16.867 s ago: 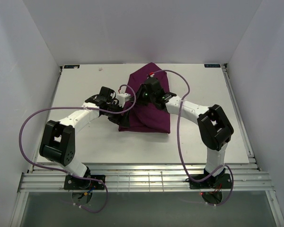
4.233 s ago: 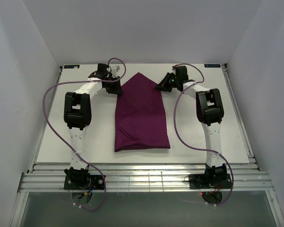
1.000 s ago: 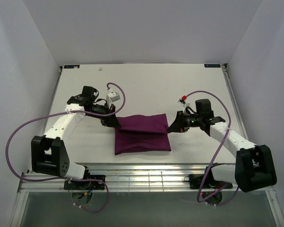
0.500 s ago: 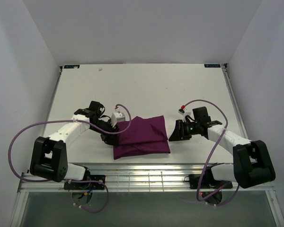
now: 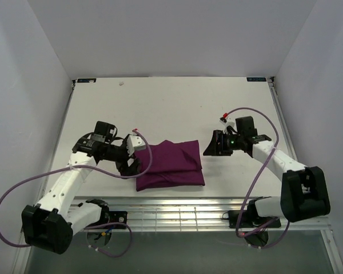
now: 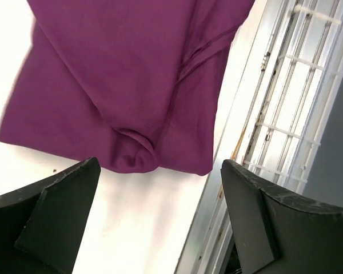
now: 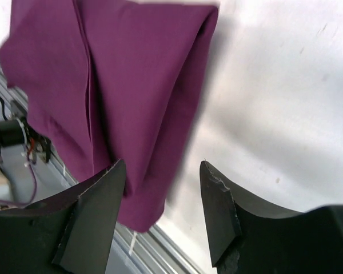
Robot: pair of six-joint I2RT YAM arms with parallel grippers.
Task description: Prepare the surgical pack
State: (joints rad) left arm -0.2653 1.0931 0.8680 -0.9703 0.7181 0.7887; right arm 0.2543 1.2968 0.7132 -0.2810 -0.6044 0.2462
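You see one folded purple bundle (image 5: 170,164) on the counter (image 5: 160,108); your left tool (image 6: 160,165) gapes wide and your right tool (image 7: 162,165) is part open, both empty.

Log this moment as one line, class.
surgical pack: folded purple bundle on table | left gripper: open, at left end | right gripper: part open, at right end

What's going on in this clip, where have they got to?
Two robot arms are working on a folded purple cloth bundle that lies near the front edge of the white table. The left tool is at the bundle's left end and the right tool is at its right end. Both are open, and neither grips the cloth. No tray, instruments or gauze can be seen.
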